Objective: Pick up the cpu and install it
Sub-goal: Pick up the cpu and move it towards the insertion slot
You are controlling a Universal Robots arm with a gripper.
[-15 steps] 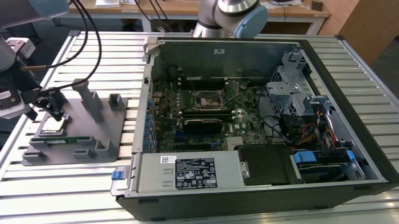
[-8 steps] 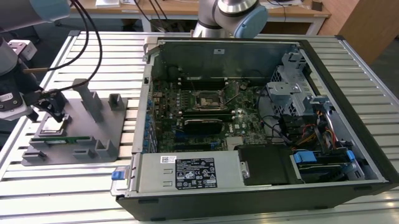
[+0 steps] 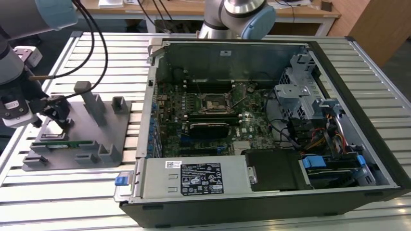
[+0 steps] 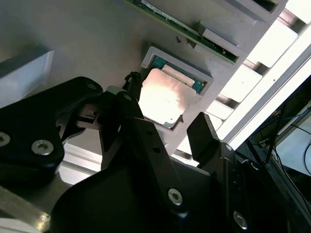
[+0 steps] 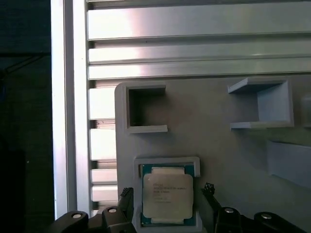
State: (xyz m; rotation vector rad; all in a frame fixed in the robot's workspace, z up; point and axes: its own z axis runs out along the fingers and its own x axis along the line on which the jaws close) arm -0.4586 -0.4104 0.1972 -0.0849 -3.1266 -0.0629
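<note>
The cpu (image 5: 167, 195) lies flat, silver top up, in a square raised recess of the grey tray (image 5: 228, 160). In both wrist views my gripper (image 5: 168, 193) stands open just over it, one black finger on each side of the chip and a small gap to the recess frame. The second wrist view shows the cpu (image 4: 164, 98) between the two fingertips (image 4: 201, 130) of the gripper (image 4: 167, 114). In the exterior view the gripper (image 3: 57, 115) hangs over the tray (image 3: 77, 156) at the exterior view's left. The socket (image 3: 212, 102) on the motherboard sits inside the open computer case (image 3: 160, 96).
Upright grey blocks (image 3: 90, 103) rise from the tray close to the gripper. A long green memory stick (image 3: 61, 143) stands in the tray beside the cpu recess. Cables (image 3: 90, 43) run from the arm. The slatted metal table (image 3: 70, 192) carries everything.
</note>
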